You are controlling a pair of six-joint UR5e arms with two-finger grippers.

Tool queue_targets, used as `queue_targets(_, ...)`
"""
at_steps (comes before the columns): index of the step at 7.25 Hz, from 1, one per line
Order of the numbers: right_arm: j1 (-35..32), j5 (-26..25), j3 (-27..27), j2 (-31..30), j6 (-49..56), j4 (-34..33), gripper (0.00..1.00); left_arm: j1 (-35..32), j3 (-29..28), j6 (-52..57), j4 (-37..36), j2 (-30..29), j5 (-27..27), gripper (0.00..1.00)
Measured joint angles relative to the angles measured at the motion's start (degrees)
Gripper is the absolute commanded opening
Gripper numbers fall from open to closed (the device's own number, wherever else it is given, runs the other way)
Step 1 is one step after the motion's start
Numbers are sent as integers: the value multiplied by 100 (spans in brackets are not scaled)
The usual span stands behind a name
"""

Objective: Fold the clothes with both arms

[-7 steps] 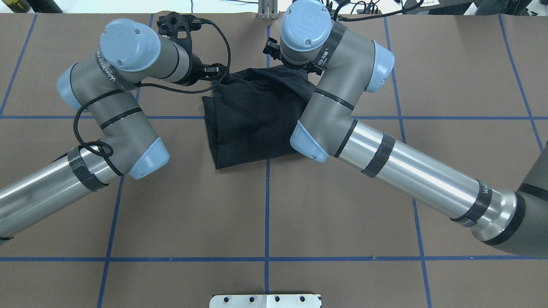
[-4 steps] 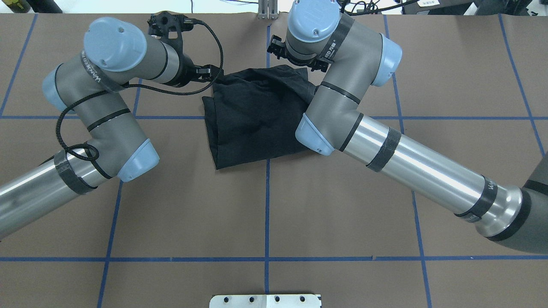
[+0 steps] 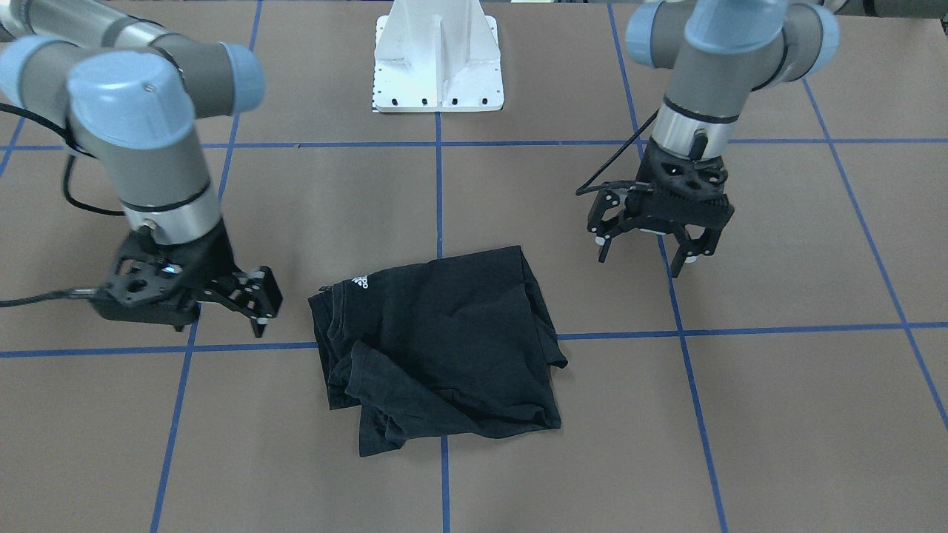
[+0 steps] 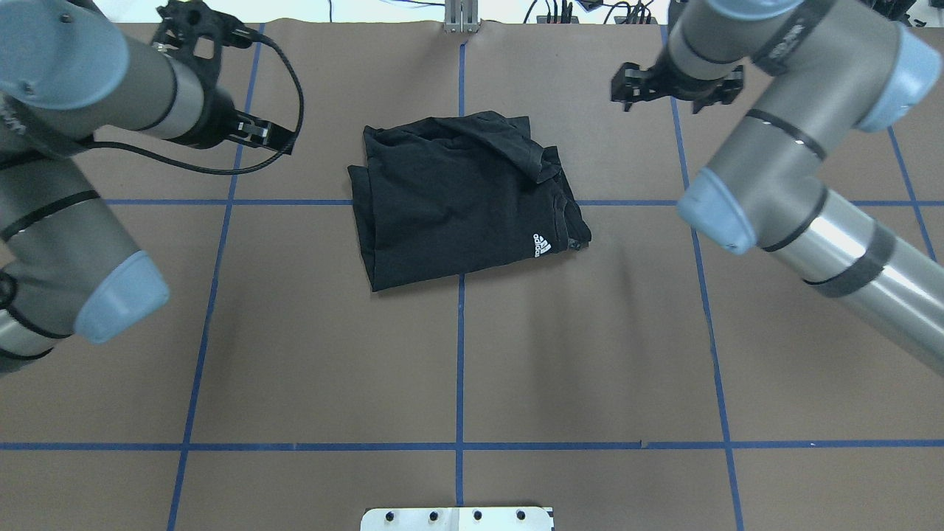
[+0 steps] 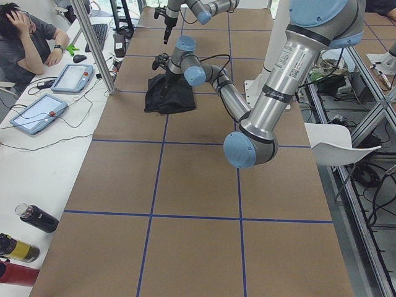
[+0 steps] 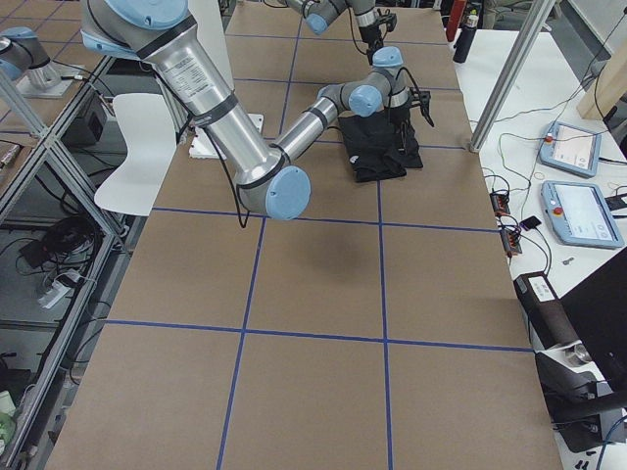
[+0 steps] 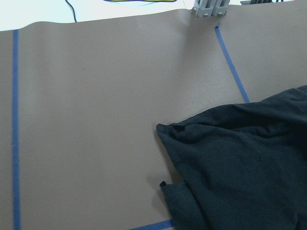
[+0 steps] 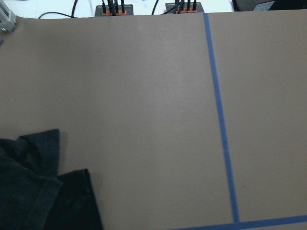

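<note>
Near the middle of the brown tabletop [image 4: 590, 354], a black T-shirt [image 4: 457, 199] lies folded into a rough, slightly rumpled rectangle. It rests across the crossing of the blue tape lines [image 4: 460, 354]. A small white logo [image 4: 542, 245] faces up at its corner nearer the robot, on the robot's right. One sleeve edge lies bunched along the far side. The left pincer [image 3: 644, 255] hangs off the shirt's left side, well apart from the cloth, with its fingers spread wide and nothing between them. The right pincer [image 3: 259, 307] sits off the opposite side, near the shirt's edge but not touching it. It is tilted toward the fabric, also parted and empty. Both wrist cameras catch only a dark corner of the shirt on bare tabletop.
</note>
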State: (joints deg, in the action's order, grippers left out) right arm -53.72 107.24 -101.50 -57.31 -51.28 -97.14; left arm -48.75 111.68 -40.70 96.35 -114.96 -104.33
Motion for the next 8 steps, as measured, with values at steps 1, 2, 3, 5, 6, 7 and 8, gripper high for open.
queue_targets(1,-430,294,-392,-488,890,-371,100,-214,386,244,-133,366,-158,100)
queue_targets(2,-913,723,-548,-975,1699,-499,100,-389,572,358,-179,709,-361,100)
queue_targets(3,-1431,1255,-587,-1446,2563,-529,100,-510,613,403,-198,1023,-508,100)
queue_targets(5,-2496,2068,-408,-2342,4498,-534,100,-1225,245,676,-196,1457,-1348,100)
queue_targets(6,-2964,2270,-156,-2696,5379,-532,100,-1862,14,1467,-183,1655,-1908,100)
queue_targets(7,-3336,2352,87,-2988,6044,-526,100,-2535,-190,2514,-188,1851,-2269,100)
queue_targets(8,-3610,2378,217,-3277,6379,-491,100,-3124,-454,3314,-186,2034,-2510,100)
